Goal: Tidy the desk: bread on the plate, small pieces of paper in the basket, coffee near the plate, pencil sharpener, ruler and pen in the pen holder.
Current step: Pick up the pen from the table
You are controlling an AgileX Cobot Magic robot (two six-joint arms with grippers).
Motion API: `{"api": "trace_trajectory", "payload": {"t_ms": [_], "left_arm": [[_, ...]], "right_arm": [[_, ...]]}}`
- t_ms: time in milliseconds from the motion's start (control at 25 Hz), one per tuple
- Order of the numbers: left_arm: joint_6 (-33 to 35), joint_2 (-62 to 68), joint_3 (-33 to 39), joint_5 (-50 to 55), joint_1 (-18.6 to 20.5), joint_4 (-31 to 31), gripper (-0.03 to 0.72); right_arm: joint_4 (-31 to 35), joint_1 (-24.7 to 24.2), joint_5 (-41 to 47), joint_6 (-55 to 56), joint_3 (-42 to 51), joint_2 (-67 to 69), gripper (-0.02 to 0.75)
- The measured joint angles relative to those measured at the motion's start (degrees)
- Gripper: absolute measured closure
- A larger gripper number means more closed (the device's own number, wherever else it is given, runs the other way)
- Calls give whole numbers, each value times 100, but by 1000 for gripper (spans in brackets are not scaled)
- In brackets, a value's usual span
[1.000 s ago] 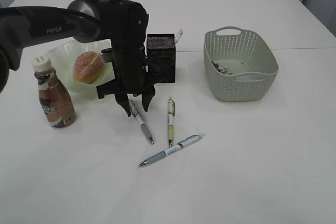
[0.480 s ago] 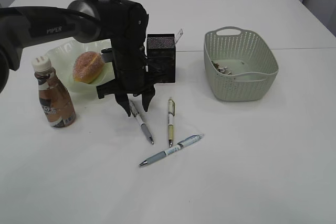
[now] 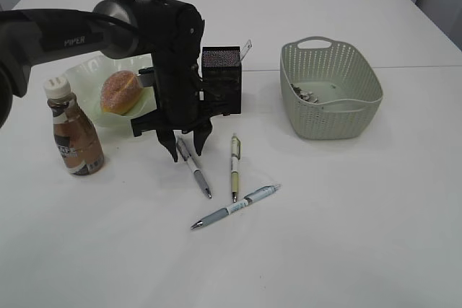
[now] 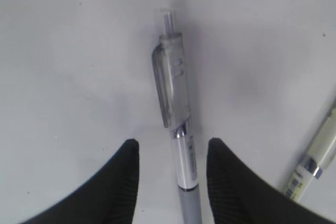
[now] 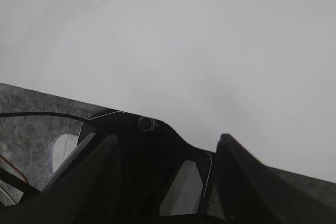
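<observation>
Lying flat toward the desk's left half, just in front of the pen holder (image 3: 221, 81), the grey-clipped pen (image 4: 178, 124) is the thing being collected. The left gripper (image 3: 186, 148) straddles its barrel, fingers apart and not yet touching. Closing squarely, then lifting, seems next; the right gripper (image 5: 168, 174), parked at the near edge, looks spread too.

Even, diffuse light fills the exterior view; the white surface (image 3: 346, 236) looks bright, and shadows under the pens and basket (image 3: 330, 90) are faint and short. The left wrist view is soft: the pen (image 4: 177, 108) is slightly blurred, with a pale grey shadow on each side of it. The dark fingers (image 4: 118, 182) of the left pincer (image 4: 170, 174) show little detail. The right wrist view is dimmer towards its lower edge.
</observation>
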Motion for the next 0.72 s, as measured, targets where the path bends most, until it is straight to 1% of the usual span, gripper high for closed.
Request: {"api": "trace_trajectory", "payload": {"t_ms": [720], "left_arm": [[0, 143, 0, -93, -3, -11, 407]], "right_arm": [[0, 0, 0, 0, 0, 0, 289]]}}
